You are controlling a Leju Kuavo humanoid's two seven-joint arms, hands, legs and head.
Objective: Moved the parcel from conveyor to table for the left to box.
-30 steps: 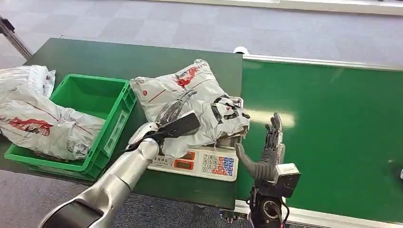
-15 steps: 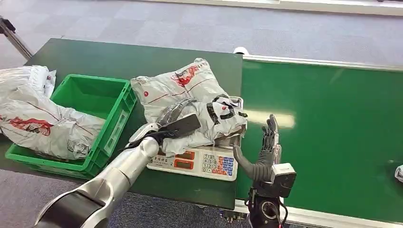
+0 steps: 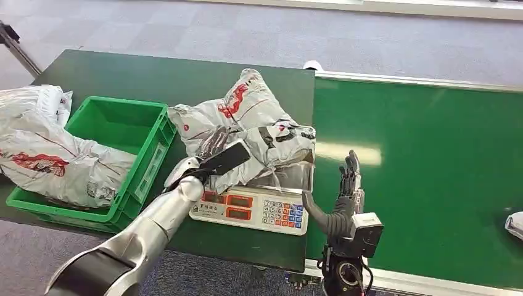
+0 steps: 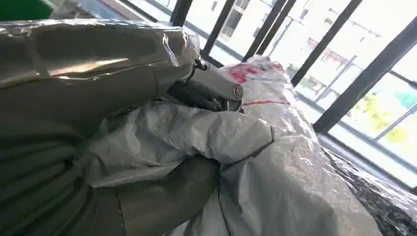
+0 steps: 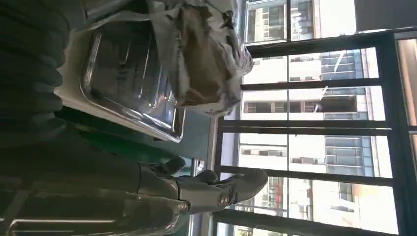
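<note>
Already our left hand grips the parcel; thin plastic may slip before the bin. Our right hand hangs open.

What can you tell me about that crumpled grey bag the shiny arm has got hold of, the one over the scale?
The crumpled grey plastic parcel is a soft mailer bag with red and black print. It lies tilted, partly over the white electronic scale's steel pan and partly on the dark green table, beside the green plastic crate. The left hand grips its near edge, fingers dug into the wrinkled film. The right hand hangs apart from it, open, over the green conveyor.
</note>
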